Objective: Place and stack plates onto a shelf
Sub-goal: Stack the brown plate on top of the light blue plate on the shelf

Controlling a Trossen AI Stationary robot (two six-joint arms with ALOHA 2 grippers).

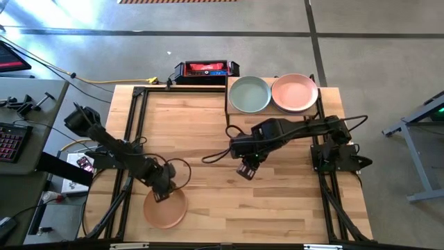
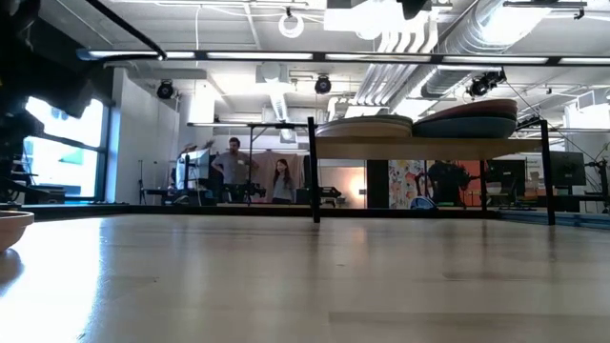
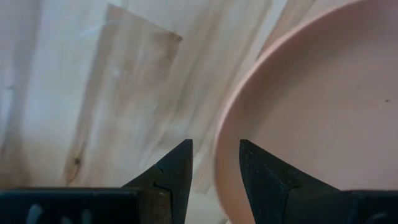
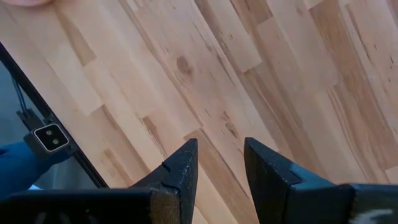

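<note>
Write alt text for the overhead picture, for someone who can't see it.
Two dark robot arms reach over a slatted wooden table: the left tool, open, is at the rim of a peach plate, while the right tool hovers open mid-table. A sage green plate and a pink plate sit on a small shelf.

In your left wrist view the peach plate (image 3: 311, 118) runs off the picture's edge, so you see only part of its rim and bowl. Your low view catches just a sliver of that plate (image 2: 11, 229) at the side, the rest cut away. On the shelf (image 2: 429, 148) you see the two plates there only edge-on from below, their colours dimmed but still visible; each may be a stack, but you cannot tell. In the high view the left gripper (image 1: 162, 192) overlaps the plate's rim, hiding whether it touches. The people (image 2: 253, 181) in the room behind are too small to make out.
</note>
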